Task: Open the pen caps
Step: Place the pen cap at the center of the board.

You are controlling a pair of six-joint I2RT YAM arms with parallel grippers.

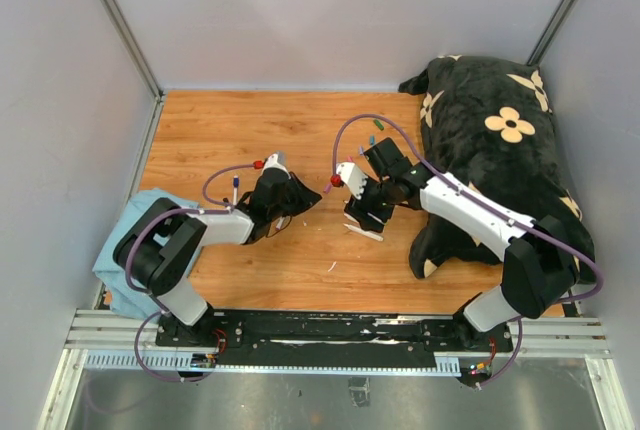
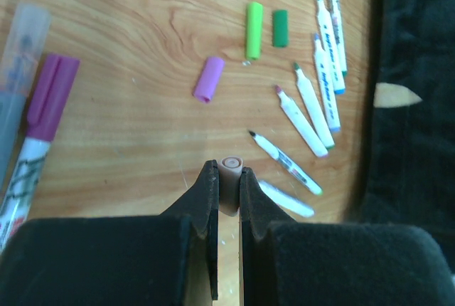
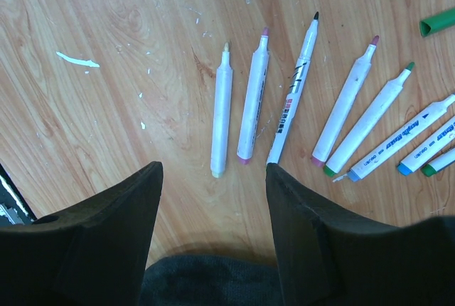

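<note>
So, closest to the lens in the left wrist view: the left gripper (image 2: 227, 176) has its fingers pressed in on a little tan cap (image 2: 229, 183), bottom middle of the frame. The cap stands on end with its open mouth facing the camera. It's off its pen, so my guess is it just needs dropping on the table (image 2: 128, 142).

A bit further up sit the loose ones. There's a purple cap (image 2: 209, 79) near the centre, then a light green cap (image 2: 254, 30) and a dark green cap (image 2: 280, 28) side by side toward the top. Right of those is a fan of bare pens (image 2: 307, 117), tips showing.

The bit that matters is at the left edge. A purple pen (image 2: 39, 128) lies there with its cap on, off to the left of the fingers. Its long axis runs almost straight up the frame, cap at the far end. A greyish pen (image 2: 18, 64) lies just beside it and looks capped too, but it's blurry.

I'd say the left arm is the nearer one for both. The right gripper (image 3: 213, 171) hangs with its fingers spread, holding nothing, over those bare pens — nothing there to open.
</note>
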